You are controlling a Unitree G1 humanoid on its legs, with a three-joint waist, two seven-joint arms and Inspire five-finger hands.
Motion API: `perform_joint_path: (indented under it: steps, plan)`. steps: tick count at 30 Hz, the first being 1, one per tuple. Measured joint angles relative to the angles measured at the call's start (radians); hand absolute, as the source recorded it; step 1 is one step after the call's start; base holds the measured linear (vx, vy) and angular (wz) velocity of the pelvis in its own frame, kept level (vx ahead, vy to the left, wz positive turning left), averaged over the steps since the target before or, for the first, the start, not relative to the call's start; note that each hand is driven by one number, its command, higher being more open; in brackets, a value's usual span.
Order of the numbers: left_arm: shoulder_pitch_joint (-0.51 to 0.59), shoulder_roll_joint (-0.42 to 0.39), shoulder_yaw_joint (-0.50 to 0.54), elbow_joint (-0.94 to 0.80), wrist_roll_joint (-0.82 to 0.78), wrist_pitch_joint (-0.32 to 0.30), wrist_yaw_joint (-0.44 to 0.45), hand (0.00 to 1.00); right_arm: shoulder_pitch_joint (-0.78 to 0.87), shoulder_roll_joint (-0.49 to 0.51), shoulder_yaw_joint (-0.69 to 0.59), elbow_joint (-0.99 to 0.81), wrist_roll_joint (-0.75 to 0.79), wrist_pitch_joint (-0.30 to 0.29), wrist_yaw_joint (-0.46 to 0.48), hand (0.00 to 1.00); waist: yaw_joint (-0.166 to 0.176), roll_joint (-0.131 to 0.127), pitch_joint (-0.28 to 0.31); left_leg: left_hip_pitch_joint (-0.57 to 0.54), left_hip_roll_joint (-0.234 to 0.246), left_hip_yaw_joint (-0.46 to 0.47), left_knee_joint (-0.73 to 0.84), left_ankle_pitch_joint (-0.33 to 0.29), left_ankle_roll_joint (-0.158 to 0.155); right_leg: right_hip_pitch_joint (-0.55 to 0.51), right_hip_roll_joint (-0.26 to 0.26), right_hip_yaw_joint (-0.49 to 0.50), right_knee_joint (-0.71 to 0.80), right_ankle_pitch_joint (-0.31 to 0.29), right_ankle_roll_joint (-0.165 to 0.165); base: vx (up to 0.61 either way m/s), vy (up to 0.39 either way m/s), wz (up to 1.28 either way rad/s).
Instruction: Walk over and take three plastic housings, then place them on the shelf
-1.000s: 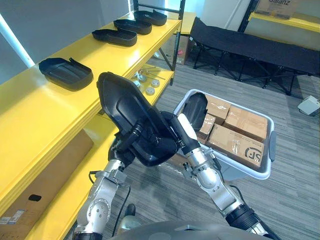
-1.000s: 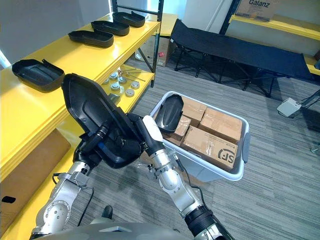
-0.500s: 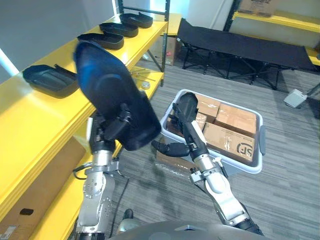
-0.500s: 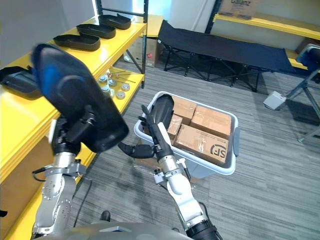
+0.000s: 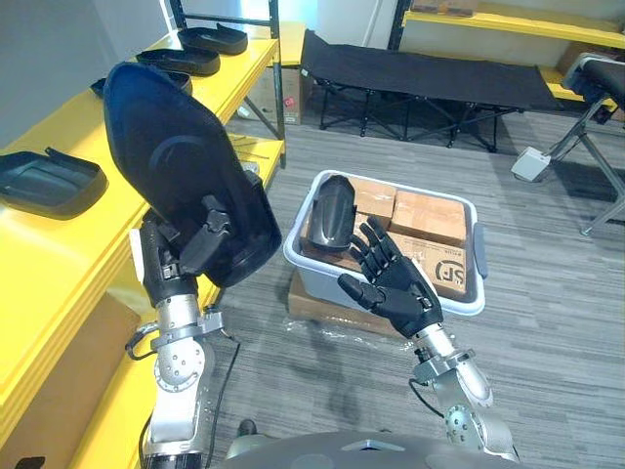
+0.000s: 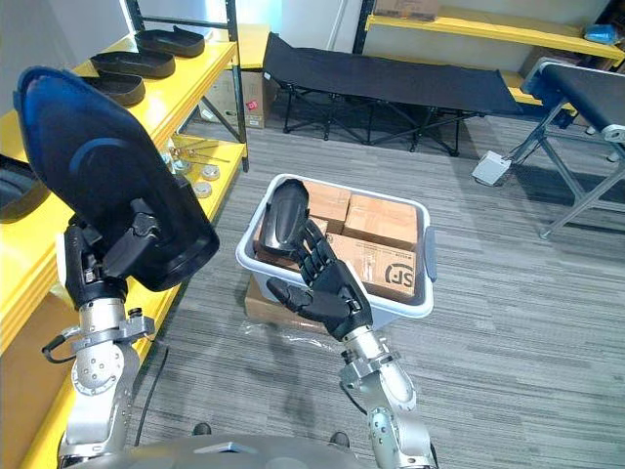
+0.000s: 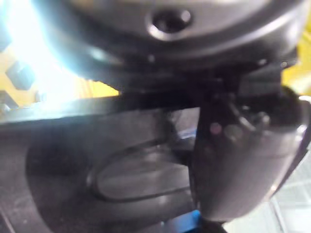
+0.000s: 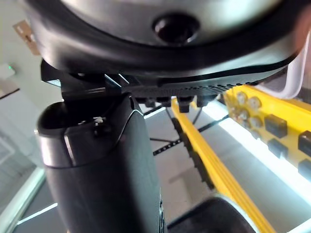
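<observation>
Housing (image 5: pixel 181 161) in left hand (image 5: pixel 176 256), near shelf (image 5: pixel 68 249) edge

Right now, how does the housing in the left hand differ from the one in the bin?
The held housing is up in the air, gripped by the left hand; the bin housing lies on top of cardboard boxes, untouched. The held housing shows its broad face, the bin housing a narrower curved side. Both are black plastic.
</observation>
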Motion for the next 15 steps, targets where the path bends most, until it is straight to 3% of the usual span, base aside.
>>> perform_joint_path:
  steps: [6,8,11,15]
  plan:
    - [0.084,-0.051,0.039,-0.027,-0.042,0.0,-0.033,0.0,-0.07,0.03,0.07,0.095,-0.064,-0.046,-0.179,1.0,0.053,0.005,0.001,-0.027,-0.011,-0.09,0.005,0.003,0.002,0.045,-0.002,-0.099,-0.002,-0.015,0.006,0.01,-0.009,0.45]
    - [0.129,-0.053,0.072,-0.066,-0.084,0.0,-0.073,0.0,-0.132,0.034,0.099,0.168,-0.122,-0.061,-0.241,1.0,0.093,0.008,0.002,-0.04,-0.017,-0.132,0.007,0.008,-0.001,0.062,-0.002,-0.149,0.002,-0.027,0.008,0.01,-0.026,0.65]
    - [0.161,-0.064,0.135,-0.106,-0.155,-0.013,-0.097,0.0,-0.148,0.027,0.132,0.18,-0.156,-0.063,-0.265,1.0,0.138,0.011,0.005,-0.042,-0.029,-0.187,0.007,0.009,-0.002,0.095,-0.007,-0.204,0.02,-0.052,0.014,0.03,-0.03,0.55]
    - [0.191,-0.082,0.197,-0.142,-0.231,-0.047,-0.123,0.0,-0.197,0.026,0.151,0.199,-0.158,-0.079,-0.291,1.0,0.163,0.017,0.007,-0.054,-0.032,-0.216,0.014,0.01,-0.003,0.099,-0.007,-0.233,0.038,-0.057,0.012,0.02,-0.014,0.23]
